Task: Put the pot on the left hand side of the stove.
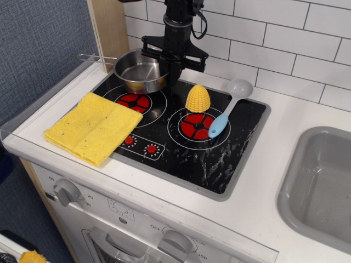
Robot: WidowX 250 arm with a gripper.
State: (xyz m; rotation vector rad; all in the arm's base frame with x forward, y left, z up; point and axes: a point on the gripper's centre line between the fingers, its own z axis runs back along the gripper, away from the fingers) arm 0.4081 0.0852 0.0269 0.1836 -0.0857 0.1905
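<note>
The shiny steel pot (138,72) sits low at the back left corner of the black stove (219,159), just behind the left red burner (134,101). I cannot tell whether it touches the surface. Its thin wire handle (90,56) points left. My black gripper (170,75) comes down from above and is shut on the pot's right rim.
A yellow corn cob (198,98) stands just behind the right burner, and a spoon with a blue handle (227,109) lies across the right burner (194,126). A yellow cloth (93,127) overlaps the stove's left edge. A wooden post (109,30) and tiled wall are behind; a grey sink (323,186) is at the right.
</note>
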